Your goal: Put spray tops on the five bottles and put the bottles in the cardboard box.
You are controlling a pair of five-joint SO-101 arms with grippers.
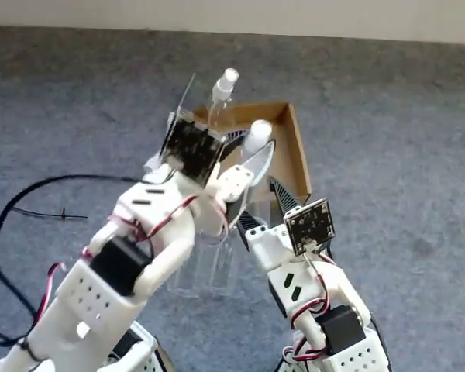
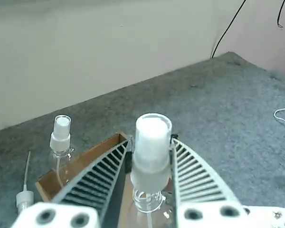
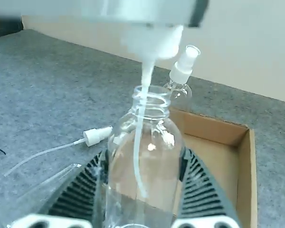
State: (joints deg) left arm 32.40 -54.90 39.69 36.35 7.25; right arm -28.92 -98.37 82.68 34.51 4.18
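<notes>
Two grippers meet over one bottle. The left gripper [image 2: 150, 151] is closed around a white spray top [image 2: 153, 130], its ribbed fingers pressing the top's sides. Directly beneath it, the right gripper [image 3: 143, 157] is clamped on the body of a clear bottle [image 3: 154, 137], which it holds upright. The top's thin tube [image 3: 138, 142] hangs down through the open neck into the bottle, while the top itself sits just above the neck, not yet seated.

Just beyond both grippers lies the cardboard box [image 3: 223, 128]. A second bottle [image 3: 180, 90] with its spray top already on stands upright at the box's far corner. Off to one side of the right gripper, a loose spray top [image 3: 97, 135] lies on the grey carpet [image 3: 38, 95], its tube stretched out flat. Under the left arm, near the right gripper, more clear bottles [image 1: 215, 267] lie on their sides; I cannot tell how many.
</notes>
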